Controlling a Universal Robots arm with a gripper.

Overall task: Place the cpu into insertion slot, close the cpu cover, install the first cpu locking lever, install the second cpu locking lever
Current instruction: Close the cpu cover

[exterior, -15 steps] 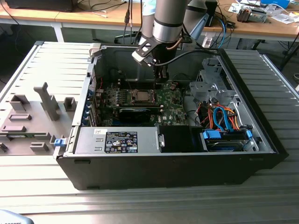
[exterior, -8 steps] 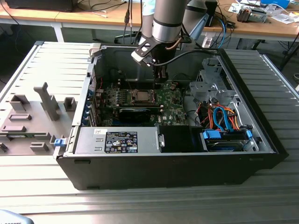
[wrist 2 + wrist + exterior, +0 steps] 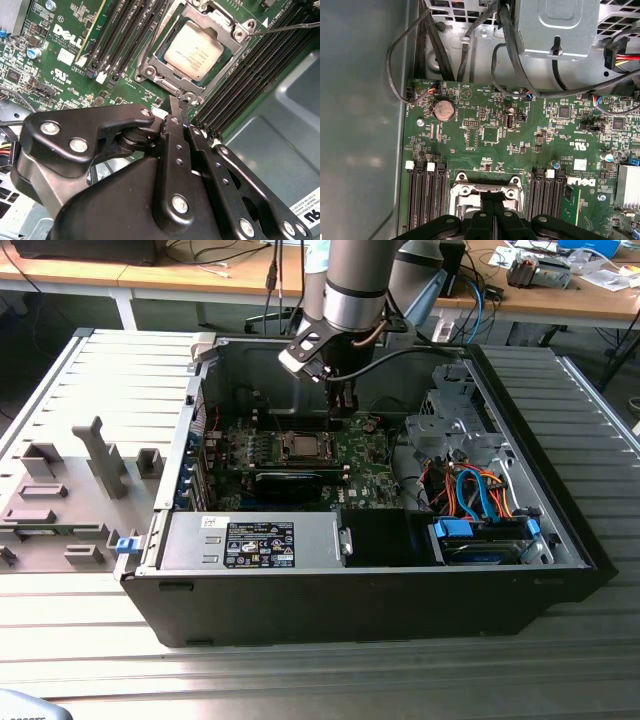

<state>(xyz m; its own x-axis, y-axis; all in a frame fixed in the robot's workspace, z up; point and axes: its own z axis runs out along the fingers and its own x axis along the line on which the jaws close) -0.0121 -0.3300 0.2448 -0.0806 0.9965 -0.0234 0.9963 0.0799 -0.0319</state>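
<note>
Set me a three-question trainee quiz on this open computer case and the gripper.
1. True or false: the cpu lies in the insertion slot, framed by the cpu cover.
2. The gripper is nearest to: A) the insertion slot's edge, B) the power supply, C) the blue cables.
3. What colour is the circuit board?
Key: 1 true; 2 A; 3 green.
</note>
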